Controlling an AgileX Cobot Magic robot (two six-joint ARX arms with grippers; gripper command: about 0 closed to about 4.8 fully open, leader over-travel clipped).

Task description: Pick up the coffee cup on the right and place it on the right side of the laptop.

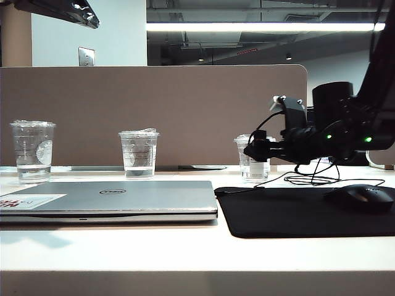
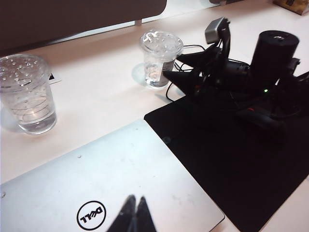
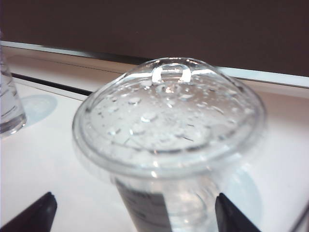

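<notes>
On the white worktop (image 1: pixel 185 246), the coffee cup (image 1: pixel 252 159) stands upright behind the black mouse pad (image 1: pixel 296 209), right of the closed laptop (image 1: pixel 117 198). The right gripper (image 3: pixel 133 212) has its fingers (image 3: pixel 231 217) spread wide on either side of the cup, gripping nothing. Two other clear cups (image 1: pixel 139 153) stand behind the laptop; the left gripper (image 2: pixel 131 217) hangs over its lid, fingers narrow and empty, and a mouse (image 1: pixel 361 197) lies on the pad.

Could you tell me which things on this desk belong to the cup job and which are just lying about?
Part of the job:
- coffee cup on the right, between the open right gripper's fingers
- laptop, closed
- right of the laptop: the mouse pad

Just lying about:
- middle cup
- far-left cup
- mouse
- left gripper, shut, above the laptop
</notes>
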